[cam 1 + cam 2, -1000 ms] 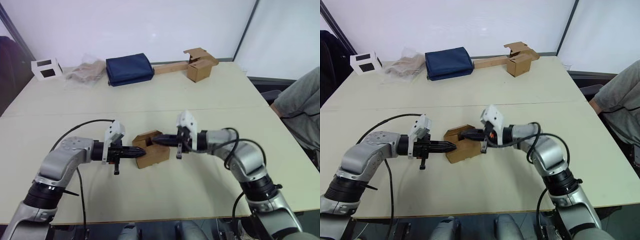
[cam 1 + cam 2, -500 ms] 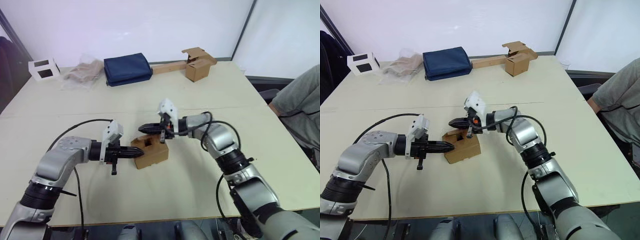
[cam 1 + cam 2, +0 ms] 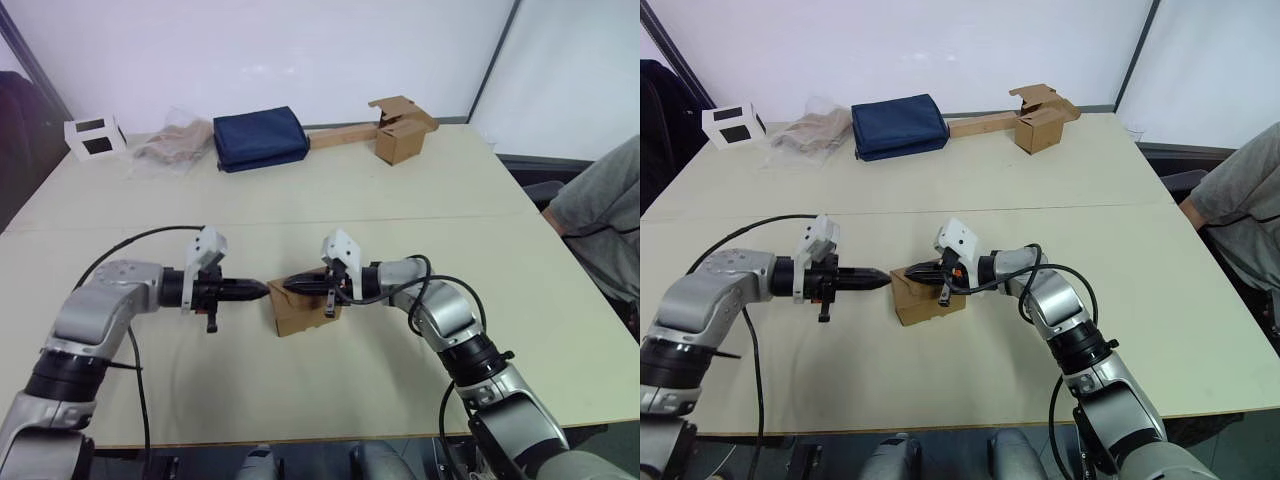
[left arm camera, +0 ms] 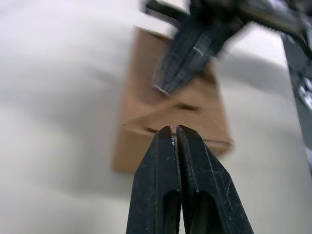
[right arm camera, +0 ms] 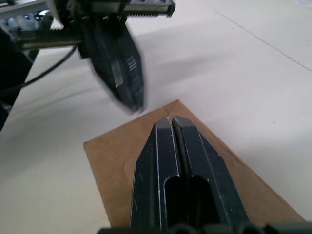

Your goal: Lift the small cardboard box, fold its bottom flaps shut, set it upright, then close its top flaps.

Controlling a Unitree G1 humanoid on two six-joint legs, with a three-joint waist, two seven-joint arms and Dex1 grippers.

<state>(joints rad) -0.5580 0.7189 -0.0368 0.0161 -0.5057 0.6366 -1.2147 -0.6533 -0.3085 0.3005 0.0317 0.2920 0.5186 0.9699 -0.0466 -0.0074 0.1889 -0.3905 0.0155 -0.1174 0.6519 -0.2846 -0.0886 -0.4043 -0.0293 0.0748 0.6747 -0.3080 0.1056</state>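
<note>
The small cardboard box (image 3: 307, 312) stands on the table between my two arms, plain brown, its top lying flat. My right gripper (image 3: 288, 287) is shut and empty, stretched low across the box's top with its tips near the box's left edge. The right wrist view has the shut fingertips (image 5: 170, 121) over the brown cardboard (image 5: 114, 161). My left gripper (image 3: 264, 290) is also shut and empty, pointing at the box's upper left edge from just beside it. In the left wrist view its tips (image 4: 173, 129) sit in front of the box (image 4: 141, 122).
Along the far edge lie a white box with black windows (image 3: 92, 135), a crumpled plastic bag (image 3: 175, 142), a navy pouch (image 3: 258, 138) and another brown box on a long cardboard strip (image 3: 400, 135). A seated person (image 3: 600, 215) is at the right.
My right gripper came down from above the box onto its top. My left gripper pulled back leftward off the box's side and rose a little. The raised flap now lies flat.
</note>
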